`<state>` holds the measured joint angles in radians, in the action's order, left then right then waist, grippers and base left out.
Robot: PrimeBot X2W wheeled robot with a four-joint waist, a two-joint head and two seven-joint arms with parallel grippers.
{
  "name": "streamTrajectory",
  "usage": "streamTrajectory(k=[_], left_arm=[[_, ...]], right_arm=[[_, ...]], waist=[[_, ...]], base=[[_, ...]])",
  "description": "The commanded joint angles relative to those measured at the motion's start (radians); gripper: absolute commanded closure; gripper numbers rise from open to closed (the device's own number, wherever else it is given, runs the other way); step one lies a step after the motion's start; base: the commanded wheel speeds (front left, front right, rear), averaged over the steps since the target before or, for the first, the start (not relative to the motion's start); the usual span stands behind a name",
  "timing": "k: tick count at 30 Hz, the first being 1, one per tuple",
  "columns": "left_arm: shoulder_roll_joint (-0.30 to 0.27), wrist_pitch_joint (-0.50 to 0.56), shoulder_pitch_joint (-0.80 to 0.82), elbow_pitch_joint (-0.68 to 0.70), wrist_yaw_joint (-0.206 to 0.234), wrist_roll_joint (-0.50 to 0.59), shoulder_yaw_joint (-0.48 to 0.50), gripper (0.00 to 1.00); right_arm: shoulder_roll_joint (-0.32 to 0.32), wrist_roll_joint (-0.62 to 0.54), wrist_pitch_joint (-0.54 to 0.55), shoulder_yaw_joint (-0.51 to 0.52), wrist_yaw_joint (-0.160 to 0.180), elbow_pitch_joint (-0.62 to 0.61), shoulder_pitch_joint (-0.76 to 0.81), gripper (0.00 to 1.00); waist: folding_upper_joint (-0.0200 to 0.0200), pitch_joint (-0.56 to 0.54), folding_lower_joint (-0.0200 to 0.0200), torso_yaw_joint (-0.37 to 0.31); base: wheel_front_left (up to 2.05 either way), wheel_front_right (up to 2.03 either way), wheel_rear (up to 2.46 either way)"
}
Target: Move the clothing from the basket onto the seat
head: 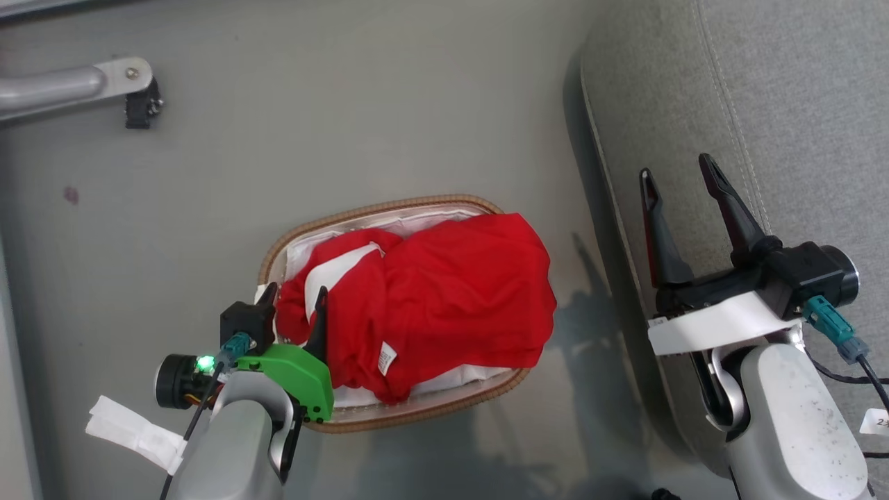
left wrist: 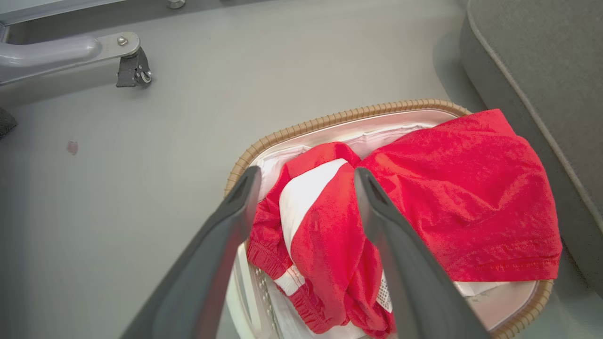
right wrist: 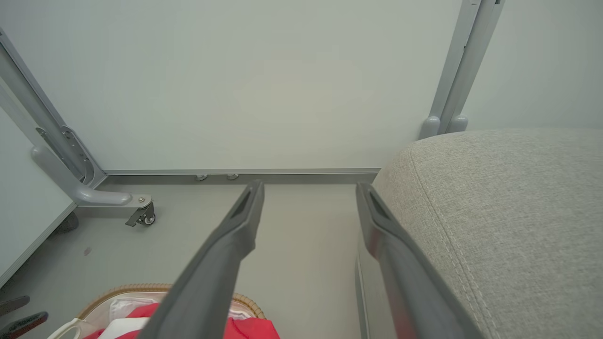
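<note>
Left gripper [head: 296, 288], fingers spread, is hovering over the clothing [head: 451, 292] at the basket's [head: 389, 206] left end, possibly touching it; right gripper [head: 675, 167] is hanging open above the seat's [head: 799, 83] edge.

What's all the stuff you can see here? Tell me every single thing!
clothing: one heap, pieces hard to count, red with white stripes, in the basket
basket: one, white with brown rim, on the floor
seat: one, grey, right of the basket
floor: one, grey, under everything
metal leg with caster: one, grey, far left on the floor
spot: one, pinkish, on the floor at left
left gripper: one, dark, open, over the basket's left end
right gripper: one, dark, open, over the seat's edge
</note>
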<state>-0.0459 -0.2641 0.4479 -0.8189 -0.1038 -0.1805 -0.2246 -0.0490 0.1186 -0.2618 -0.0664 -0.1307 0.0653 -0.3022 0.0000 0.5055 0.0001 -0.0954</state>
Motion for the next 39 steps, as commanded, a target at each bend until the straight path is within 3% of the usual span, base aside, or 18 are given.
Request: streamTrajectory(k=[1,8,11,23,26,27,30,32,33,39], left_arm=[[-0.009,-0.001,0.035,-0.025,0.007,0.006,0.005,0.00],[-0.028,-0.001,0.130,-0.189,0.026,0.014,0.003,0.00],[-0.043,0.005,0.186,-0.266,0.066,0.020,0.006,0.00],[-0.062,0.078,0.305,-0.405,0.132,-0.013,0.024,0.00],[-0.058,0.088,0.316,-0.418,0.127,-0.017,0.020,0.00],[-0.055,0.092,0.318,-0.422,0.120,-0.022,0.019,0.07],[-0.053,0.075,0.325,-0.425,0.111,-0.022,0.011,0.74],[-0.047,0.064,0.326,-0.427,0.106,-0.025,0.006,0.93],[-0.045,0.058,0.326,-0.427,0.103,-0.026,0.004,1.00],[-0.033,0.020,0.313,-0.409,0.077,-0.020,-0.020,1.00]], right_arm=[[-0.002,0.009,-0.005,-0.008,0.000,-0.008,-0.023,0.00],[-0.002,0.045,-0.005,-0.029,0.000,-0.018,-0.069,0.00],[-0.002,0.064,-0.005,-0.036,0.000,-0.019,-0.085,0.00],[-0.003,0.095,-0.005,-0.052,0.000,-0.020,-0.104,0.00],[-0.002,0.100,-0.005,-0.055,0.000,-0.020,-0.107,0.00],[-0.003,0.102,-0.005,-0.056,0.000,-0.020,-0.108,0.00],[-0.003,0.104,-0.005,-0.057,0.000,-0.018,-0.112,0.00],[-0.003,0.101,-0.005,-0.055,0.000,-0.015,-0.111,0.00],[-0.003,0.098,-0.005,-0.054,0.000,-0.013,-0.110,0.00],[-0.003,0.080,-0.005,-0.047,0.000,-0.001,-0.096,0.00]], waist=[[0.0000,0.127,-0.0001,-0.086],[0.0000,0.211,-0.0001,-0.133],[0.0000,0.240,-0.0001,-0.152],[0.0000,0.280,-0.0001,-0.176],[0.0000,0.284,-0.0001,-0.178],[0.0000,0.285,-0.0001,-0.179],[0.0000,0.284,-0.0001,-0.179],[0.0000,0.279,-0.0001,-0.176],[0.0000,0.275,-0.0001,-0.174],[0.0000,0.230,-0.0001,-0.154]], base=[[0.00,0.00,0.00],[0.00,0.00,0.00],[0.00,0.00,0.00],[0.00,0.00,0.00],[0.00,0.00,0.00],[0.00,0.00,0.00],[0.00,0.00,0.00],[0.00,0.00,0.00],[0.00,0.00,0.00],[0.00,0.00,0.00]])
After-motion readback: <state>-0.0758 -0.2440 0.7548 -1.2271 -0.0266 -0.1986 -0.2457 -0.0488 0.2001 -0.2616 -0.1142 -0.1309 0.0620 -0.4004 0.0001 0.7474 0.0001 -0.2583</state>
